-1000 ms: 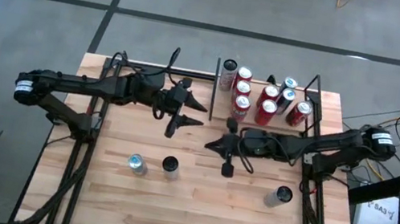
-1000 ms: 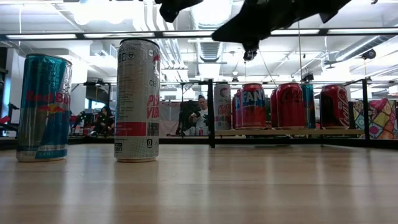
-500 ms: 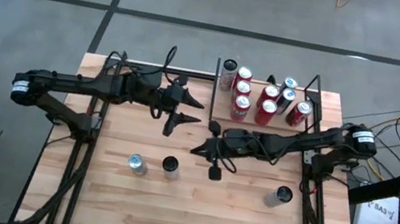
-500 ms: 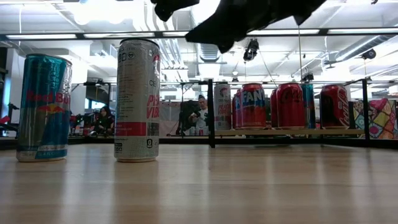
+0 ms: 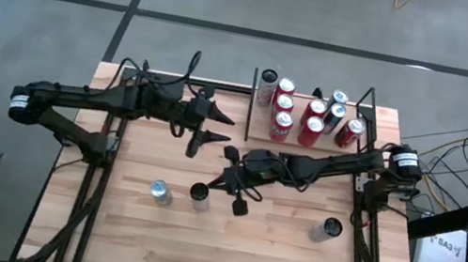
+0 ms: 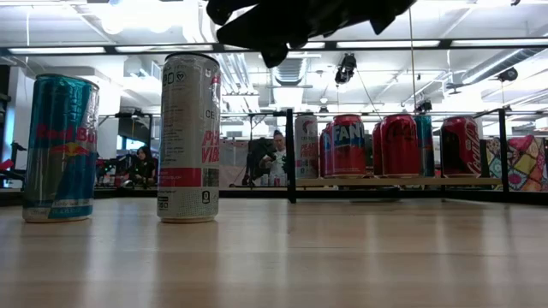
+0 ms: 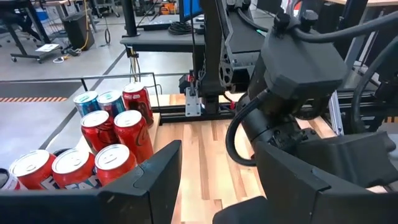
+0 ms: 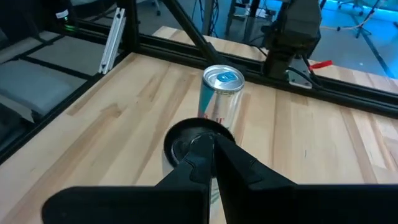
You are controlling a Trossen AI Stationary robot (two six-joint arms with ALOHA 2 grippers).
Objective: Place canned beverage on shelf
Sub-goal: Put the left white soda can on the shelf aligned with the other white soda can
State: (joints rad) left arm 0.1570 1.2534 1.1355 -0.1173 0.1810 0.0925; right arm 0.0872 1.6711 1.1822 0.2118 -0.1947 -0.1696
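Note:
A tall white-and-pink can with a dark top [image 5: 200, 194] stands upright on the wooden tabletop, beside a blue Red Bull can [image 5: 159, 192]. Both also show in the low view, the white can [image 6: 189, 137] and the blue can [image 6: 60, 147]. The shelf [image 5: 257, 138] at the back right carries several red and blue cans. My right gripper [image 5: 217, 185] is shut and hovers above and just right of the dark-topped can [image 8: 193, 142], touching nothing. My left gripper [image 5: 212, 139] is open and empty, in the air left of the shelf.
A third can [image 5: 327, 229] stands alone at the near right of the table. Black frame rods [image 5: 90, 193] run along the table's left and right sides. Bare wood lies between the loose cans and the shelf [image 6: 394, 181]. People sit in the room beyond.
My right gripper has travelled from in front of the shelf toward the table's left and near edges, ending close above the dark-topped can. My left gripper has drawn back a little toward the table's left. No can has moved.

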